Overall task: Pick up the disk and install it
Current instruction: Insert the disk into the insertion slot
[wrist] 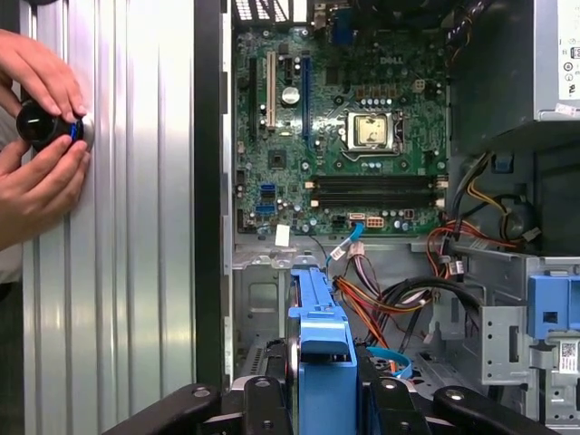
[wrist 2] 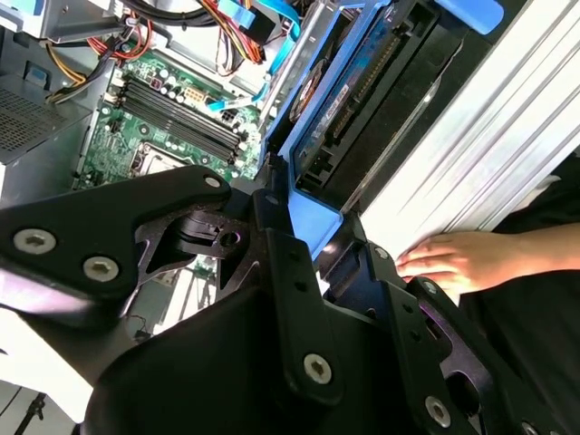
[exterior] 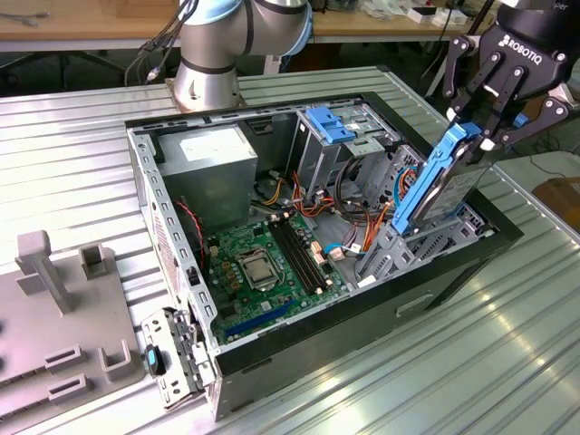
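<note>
On a ribbed metal desk [exterior: 72, 136] lies an open computer case [exterior: 362, 326], its side panel off and its insides facing up. Behind the desk runs a wooden bench [exterior: 91, 23], and the arm's base [exterior: 208, 63] stands just beyond the far wall of the case.

Inside the case, a green motherboard [exterior: 263, 258] covers the floor. A grey power-supply box [exterior: 213, 159] sits in the far corner toward the exterior view's left, and a metal bay with blue tabs [exterior: 331, 127] stands beside it. Orange and red cables [exterior: 358, 222] bunch between the board and the near corner on the exterior view's right.

Above that corner, the black hand [exterior: 473, 134] is clamped narrowly on the top end of the disk [exterior: 433, 186]. The disk stands on edge, tilted, blue bracket showing, and its lower end reaches down into the metal framework by the case's rim. Whether it touches the framework cannot be told. In the first wrist view, the blue bracket [wrist: 322, 362] rises between the black fingers [wrist: 263, 408], with cables just beside it.

A grey moulded fixture [exterior: 54, 317] lies on the desk at the exterior view's left, apart from the case. Bare desk stretches along the case's near side. In the first wrist view, a person's hands [wrist: 36, 136] rest on the desk outside the case wall, holding a small black knob [wrist: 41, 122].
</note>
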Robot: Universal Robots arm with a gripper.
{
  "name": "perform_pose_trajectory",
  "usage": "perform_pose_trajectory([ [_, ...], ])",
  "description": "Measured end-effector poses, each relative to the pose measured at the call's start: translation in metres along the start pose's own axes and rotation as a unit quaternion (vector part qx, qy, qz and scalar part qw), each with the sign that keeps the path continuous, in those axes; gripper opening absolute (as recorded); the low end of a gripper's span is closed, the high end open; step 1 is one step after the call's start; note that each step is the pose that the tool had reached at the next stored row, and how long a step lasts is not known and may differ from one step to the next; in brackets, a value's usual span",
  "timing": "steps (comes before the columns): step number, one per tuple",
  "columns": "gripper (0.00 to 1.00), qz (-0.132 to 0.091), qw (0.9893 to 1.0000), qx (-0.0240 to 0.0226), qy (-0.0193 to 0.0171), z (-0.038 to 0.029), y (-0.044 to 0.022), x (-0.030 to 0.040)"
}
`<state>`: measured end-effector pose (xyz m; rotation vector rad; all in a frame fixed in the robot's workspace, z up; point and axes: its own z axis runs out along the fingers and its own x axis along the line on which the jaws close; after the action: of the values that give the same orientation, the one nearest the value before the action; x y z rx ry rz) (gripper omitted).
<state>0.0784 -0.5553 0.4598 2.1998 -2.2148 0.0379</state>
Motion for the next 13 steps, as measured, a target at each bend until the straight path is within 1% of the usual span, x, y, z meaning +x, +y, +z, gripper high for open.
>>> perform_pose_trajectory([
  [13,0.37,-0.004,1.0,-0.0003,0.0,0.0051,-0.0013,-0.0002],
])
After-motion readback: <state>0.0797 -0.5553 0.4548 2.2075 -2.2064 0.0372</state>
